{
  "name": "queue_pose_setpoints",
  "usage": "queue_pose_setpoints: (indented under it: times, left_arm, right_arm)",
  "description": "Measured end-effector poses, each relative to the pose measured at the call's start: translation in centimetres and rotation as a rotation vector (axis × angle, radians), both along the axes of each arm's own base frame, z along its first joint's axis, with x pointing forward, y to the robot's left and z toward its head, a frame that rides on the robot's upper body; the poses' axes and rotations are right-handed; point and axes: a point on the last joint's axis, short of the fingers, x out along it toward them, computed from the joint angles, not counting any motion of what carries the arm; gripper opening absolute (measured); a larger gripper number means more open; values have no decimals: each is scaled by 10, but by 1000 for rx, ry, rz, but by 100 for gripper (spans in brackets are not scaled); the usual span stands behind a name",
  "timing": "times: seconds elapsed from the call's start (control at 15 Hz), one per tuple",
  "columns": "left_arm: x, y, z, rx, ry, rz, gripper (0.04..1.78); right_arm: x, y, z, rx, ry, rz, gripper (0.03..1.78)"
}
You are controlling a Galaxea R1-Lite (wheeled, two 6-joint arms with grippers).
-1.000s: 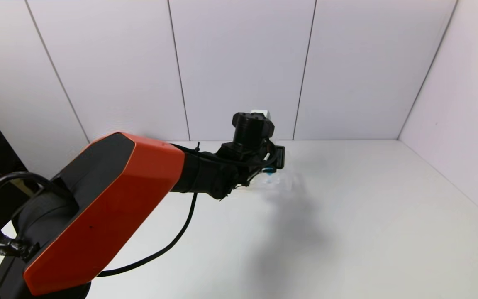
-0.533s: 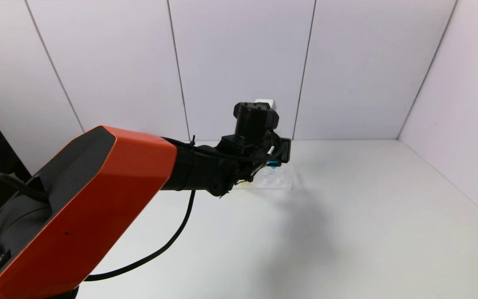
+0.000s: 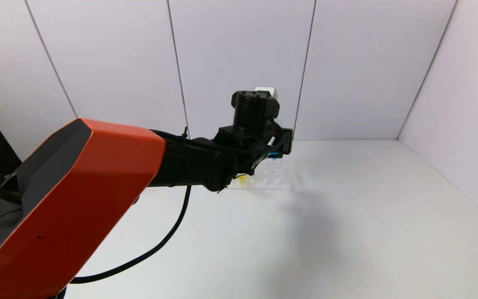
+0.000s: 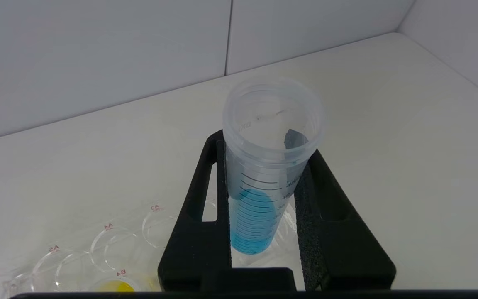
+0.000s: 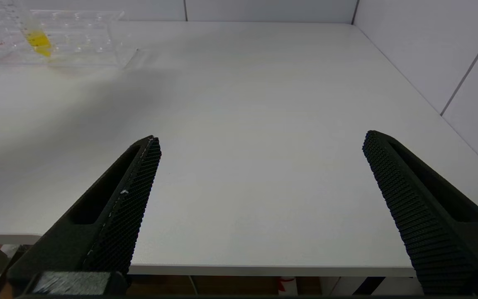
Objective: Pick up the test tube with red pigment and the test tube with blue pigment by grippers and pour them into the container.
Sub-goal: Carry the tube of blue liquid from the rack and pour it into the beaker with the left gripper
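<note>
We are in the pick-up step for the blue tube. Our left claw (image 4: pixel 264 207) pinches the test tube with blue pigment (image 4: pixel 264 182) between its two fingers, upright, mouth open, blue liquid at the rounded tip, held just above the clear tube rack (image 3: pixel 272 178) at the far middle of the desk (image 3: pixel 347 232). A tube of yellow liquid (image 5: pixel 37 41) stands in the rack. Our right claw (image 5: pixel 259 207) hangs spread wide and empty over the near right of the desk. We see neither the red tube nor the container in any view. Next, we judge, the left arm must carry the tube level to the container, then tip it slowly.
</note>
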Motion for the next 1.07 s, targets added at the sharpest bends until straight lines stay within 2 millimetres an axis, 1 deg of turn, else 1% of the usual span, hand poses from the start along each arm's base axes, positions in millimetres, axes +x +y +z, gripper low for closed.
queue_pose_setpoints:
  times: [0.4,0.67,0.87,1.07]
  left_arm:
    - [-13,12,24,27,-62,20,46]
    - [-25,28,40,31,-80,52,46]
    - [-30,50,53,31,-96,98,46]
    - [-31,81,64,54,-122,165,46]
  right_arm:
    - [0,0,0,0,0,-1,177]
    - [0,0,0,0,0,0,178]
    - [0,0,0,0,0,0,177]
    - [0,0,0,0,0,-1,177]
